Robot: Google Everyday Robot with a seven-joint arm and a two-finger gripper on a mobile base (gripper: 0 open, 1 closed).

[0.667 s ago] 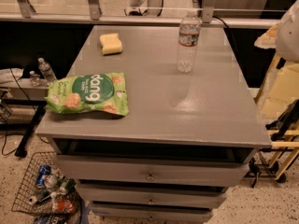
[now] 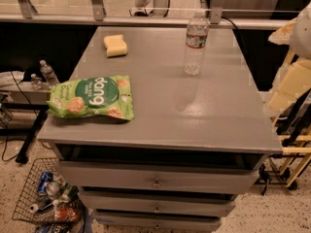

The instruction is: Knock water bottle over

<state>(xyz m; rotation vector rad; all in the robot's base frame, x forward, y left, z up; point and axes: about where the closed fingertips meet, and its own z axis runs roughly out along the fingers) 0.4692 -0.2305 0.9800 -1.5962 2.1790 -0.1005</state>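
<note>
Bottle (image 2: 196, 42) upright on table (image 2: 194, 115); my gripper (image 2: 291, 86) well apart at right, grip state I cannot tell.

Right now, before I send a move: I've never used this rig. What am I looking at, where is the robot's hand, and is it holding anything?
The machine is a robot with a right arm that ends in a two-finger hand. There is a single camera, and it looks down on a grey cabinet with drawers. On its top, the water bottle stands upright at the far right, not yet knocked over. A yellow sponge lies far left and a green snack bag near left. The hand is not in view, so nothing shows as held. The pale shape at the right edge may be part of the arm.
</note>
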